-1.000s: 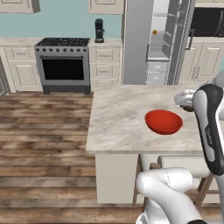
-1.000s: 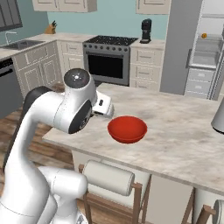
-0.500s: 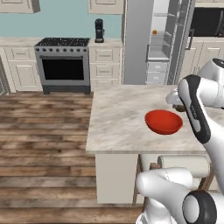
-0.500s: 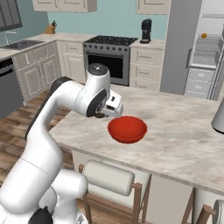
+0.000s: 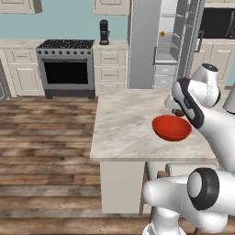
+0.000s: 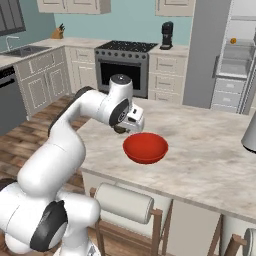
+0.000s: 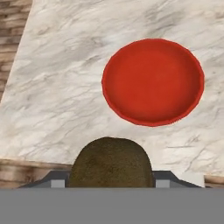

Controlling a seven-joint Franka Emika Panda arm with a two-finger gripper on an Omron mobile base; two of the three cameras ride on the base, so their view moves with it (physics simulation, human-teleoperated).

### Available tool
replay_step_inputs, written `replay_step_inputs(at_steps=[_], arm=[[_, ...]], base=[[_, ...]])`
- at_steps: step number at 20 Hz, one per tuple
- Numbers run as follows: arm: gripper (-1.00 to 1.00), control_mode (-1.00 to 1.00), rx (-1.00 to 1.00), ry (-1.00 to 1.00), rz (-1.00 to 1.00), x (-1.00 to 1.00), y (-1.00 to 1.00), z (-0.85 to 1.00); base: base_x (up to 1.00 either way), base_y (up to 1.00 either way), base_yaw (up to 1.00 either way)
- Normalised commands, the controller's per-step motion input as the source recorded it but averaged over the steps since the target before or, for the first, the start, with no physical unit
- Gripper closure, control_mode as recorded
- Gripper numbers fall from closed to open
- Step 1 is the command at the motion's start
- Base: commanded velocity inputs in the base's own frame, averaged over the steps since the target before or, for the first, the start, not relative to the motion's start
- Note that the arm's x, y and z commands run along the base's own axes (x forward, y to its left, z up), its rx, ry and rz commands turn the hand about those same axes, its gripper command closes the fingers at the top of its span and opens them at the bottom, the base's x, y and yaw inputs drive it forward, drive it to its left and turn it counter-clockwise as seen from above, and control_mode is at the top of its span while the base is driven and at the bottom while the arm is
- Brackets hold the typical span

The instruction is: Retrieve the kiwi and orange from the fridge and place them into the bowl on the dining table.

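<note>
My gripper (image 7: 111,178) is shut on the kiwi (image 7: 111,161), a dark brown-olive fruit that bulges up between the fingers in the hand view. The hand (image 6: 131,118) hovers over the dining table (image 6: 210,150), just beside the left rim of the red bowl (image 6: 145,147). From the hand, the bowl (image 7: 153,81) lies ahead with nothing in it. In the left base view the bowl (image 5: 171,128) sits right under my wrist. The orange (image 6: 233,40) rests on a shelf of the open fridge (image 6: 210,50), also seen as a small orange (image 5: 162,33) dot.
A stove (image 5: 67,69) and a coffee machine (image 5: 104,32) stand against the back wall. Wooden stools (image 6: 125,205) line the table's near side. A grey vessel (image 6: 249,132) stands at the table's right end. Wooden floor (image 5: 46,133) spreads to the left.
The arm has swung in over the table and carried the kiwi up to the bowl's edge. The bowl and the orange have stayed put.
</note>
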Motion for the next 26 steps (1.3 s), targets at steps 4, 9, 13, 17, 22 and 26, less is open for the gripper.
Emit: replay_step_inputs(at_steps=[4, 9, 13, 17, 22, 26], arm=[[1.0, -1.0, 0.0, 0.0, -0.06, 0.37, -0.22, -0.57], [1.0, -1.0, 0.0, 0.0, -0.07, 0.27, -0.33, -0.45], [1.0, -1.0, 0.0, 0.0, -0.08, 0.24, -0.28, -0.31], [1.0, -1.0, 0.0, 0.0, -0.07, 0.31, -0.14, -0.27], [1.0, -1.0, 0.0, 0.0, -0.06, 0.4, -0.04, -0.21], [1.0, -1.0, 0.0, 0.0, -0.06, 0.36, -0.01, -0.29]], base=[[0.0, 0.0, 0.0], [0.0, 0.0, 0.0], [0.0, 0.0, 0.0], [0.0, 0.0, 0.0], [0.0, 0.0, 0.0], [0.0, 0.0, 0.0]])
